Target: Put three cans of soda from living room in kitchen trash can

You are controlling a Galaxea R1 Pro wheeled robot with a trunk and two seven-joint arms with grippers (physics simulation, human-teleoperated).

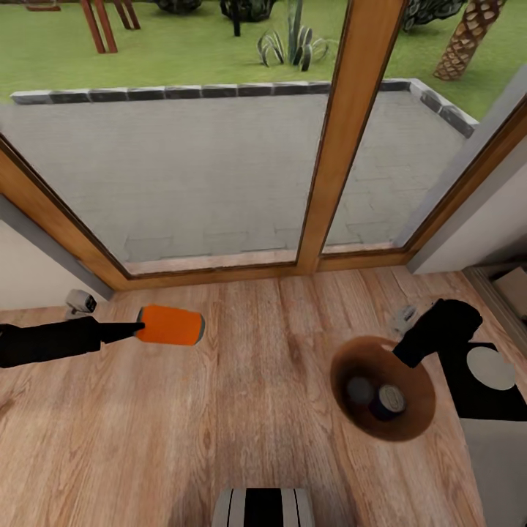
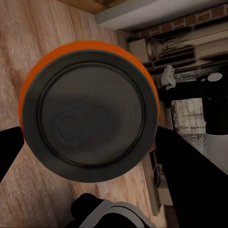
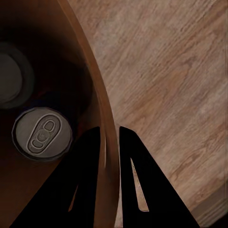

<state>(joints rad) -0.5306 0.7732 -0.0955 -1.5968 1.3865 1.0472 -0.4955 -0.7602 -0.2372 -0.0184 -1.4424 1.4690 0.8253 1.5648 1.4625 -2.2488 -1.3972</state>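
Pinched on the trash can (image 1: pixel 344 366) rim, the right hand (image 3: pixel 110 135) should hold it steady at lower right while the left hand (image 1: pixel 135 331), clamping the orange soda can (image 1: pixel 170 326) mid-left, carries it above the opening before letting go.

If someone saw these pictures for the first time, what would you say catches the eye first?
The orange can stands out most, held sideways above the wood floor by the left end effector. Next is the bin on the robot's right, gripped at its rim by the right end effector, with two cans already inside. Beyond, glass doors look out onto a paved patio and lawn.
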